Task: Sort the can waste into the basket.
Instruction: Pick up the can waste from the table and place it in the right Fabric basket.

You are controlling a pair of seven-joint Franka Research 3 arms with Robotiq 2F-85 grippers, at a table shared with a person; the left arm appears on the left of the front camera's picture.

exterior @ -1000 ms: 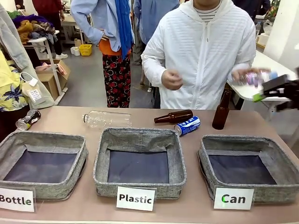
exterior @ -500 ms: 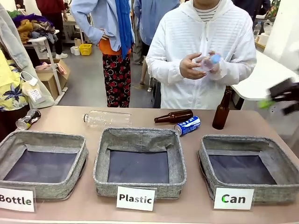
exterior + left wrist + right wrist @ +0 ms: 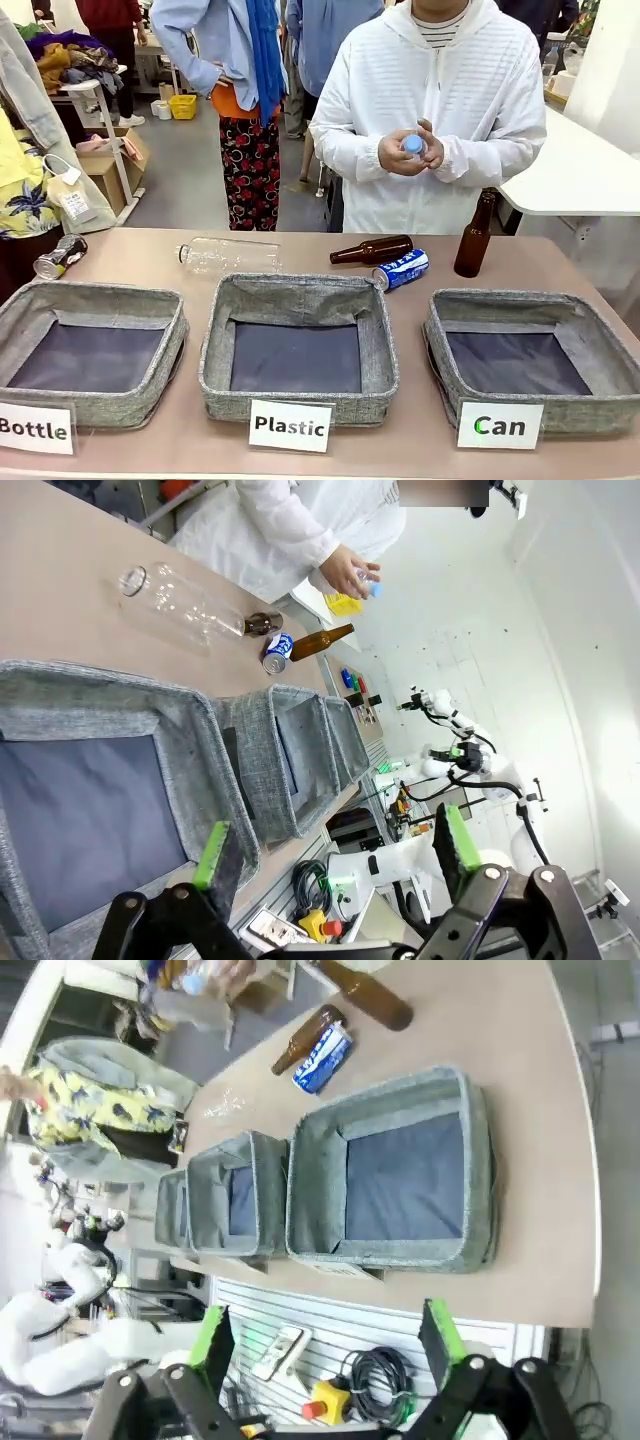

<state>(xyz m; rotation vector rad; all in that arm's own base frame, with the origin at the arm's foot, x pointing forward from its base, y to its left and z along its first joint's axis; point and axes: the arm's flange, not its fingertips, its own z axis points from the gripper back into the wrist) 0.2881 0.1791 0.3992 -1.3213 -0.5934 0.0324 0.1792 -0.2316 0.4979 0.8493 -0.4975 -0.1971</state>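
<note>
Right tool [image 3: 327, 1348] agape, blue can [image 3: 322, 1057] sideways

left claw [image 3: 335, 845]: black linkage fingers [image 3: 235, 868], green pads [image 3: 211, 848] on the inner faces, pale pivot pins [image 3: 181, 891] at the knuckles below them. right claw [image 3: 325, 1338]: same build. person [image 3: 430, 100] beyond the claws: white ribbed zip hoodie, striped tee under it.

The basket [image 3: 520, 298] is rough grey cloth, the can [image 3: 401, 269] glossy metal.
</note>
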